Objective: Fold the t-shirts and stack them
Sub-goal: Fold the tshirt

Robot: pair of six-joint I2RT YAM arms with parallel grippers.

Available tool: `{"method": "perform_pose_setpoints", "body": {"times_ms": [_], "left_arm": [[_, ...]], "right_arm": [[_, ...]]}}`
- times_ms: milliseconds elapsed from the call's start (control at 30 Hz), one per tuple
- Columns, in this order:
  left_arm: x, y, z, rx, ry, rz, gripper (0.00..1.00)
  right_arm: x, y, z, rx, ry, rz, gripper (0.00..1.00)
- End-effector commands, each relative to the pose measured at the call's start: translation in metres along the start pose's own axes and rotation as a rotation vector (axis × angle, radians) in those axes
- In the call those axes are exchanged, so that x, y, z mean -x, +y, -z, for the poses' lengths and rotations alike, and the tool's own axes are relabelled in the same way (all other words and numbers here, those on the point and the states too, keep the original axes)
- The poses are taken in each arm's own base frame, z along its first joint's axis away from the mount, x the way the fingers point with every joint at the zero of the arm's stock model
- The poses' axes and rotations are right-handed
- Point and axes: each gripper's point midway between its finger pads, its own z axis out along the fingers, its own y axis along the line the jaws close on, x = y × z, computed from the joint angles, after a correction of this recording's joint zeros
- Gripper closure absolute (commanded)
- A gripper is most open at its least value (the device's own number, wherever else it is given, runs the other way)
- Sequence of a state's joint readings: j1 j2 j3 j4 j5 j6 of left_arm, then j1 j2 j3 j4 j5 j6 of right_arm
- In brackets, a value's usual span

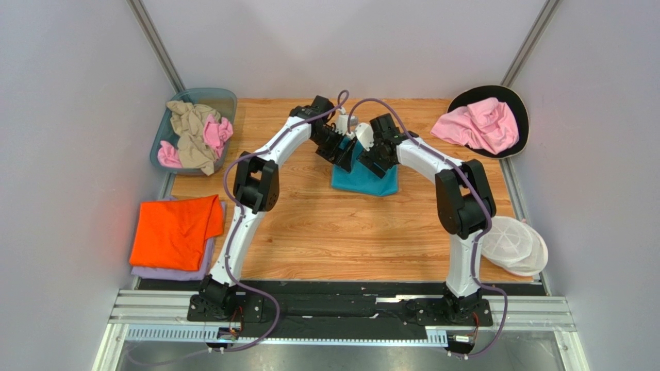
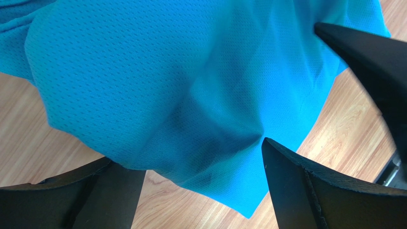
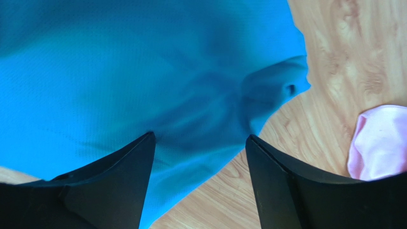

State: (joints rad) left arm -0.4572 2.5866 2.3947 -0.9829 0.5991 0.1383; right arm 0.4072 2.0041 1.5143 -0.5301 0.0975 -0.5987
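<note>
Bright, even light falls from above. The top view is sharp, with only faint, soft shadows under the arms (image 1: 249, 185) on the wooden table (image 1: 325, 232). In the left wrist view the teal t-shirt (image 2: 167, 86) shows crisp mesh weave; the right wrist view renders it softer. The black fingers (image 2: 305, 191) are near silhouettes. The pink t-shirt (image 3: 380, 140) is blurred and pale.
</note>
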Motion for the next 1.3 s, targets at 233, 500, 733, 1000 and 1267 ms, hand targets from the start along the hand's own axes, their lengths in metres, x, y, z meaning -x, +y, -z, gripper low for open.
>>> {"method": "perform_pose_setpoints", "body": {"times_ms": [233, 500, 733, 1000, 1267], "left_arm": [[-0.022, -0.004, -0.012, 0.018, 0.082, 0.042, 0.04], [-0.024, -0.013, -0.018, 0.029, 0.103, 0.034, 0.10], [-0.025, -0.030, -0.026, 0.013, 0.119, 0.009, 0.20], [-0.021, -0.032, -0.029, -0.003, 0.107, 0.006, 0.31], [-0.019, -0.036, -0.029, -0.041, 0.100, -0.011, 0.65]], "right_arm": [[0.009, 0.000, -0.018, 0.007, -0.007, 0.028, 0.26], [0.010, 0.011, -0.022, 0.034, -0.016, 0.032, 0.27], [0.012, 0.013, -0.020, 0.038, -0.024, 0.032, 0.27], [0.013, 0.014, -0.018, 0.040, -0.029, 0.029, 0.27], [0.008, 0.009, -0.013, 0.014, -0.016, 0.048, 0.27]]}}
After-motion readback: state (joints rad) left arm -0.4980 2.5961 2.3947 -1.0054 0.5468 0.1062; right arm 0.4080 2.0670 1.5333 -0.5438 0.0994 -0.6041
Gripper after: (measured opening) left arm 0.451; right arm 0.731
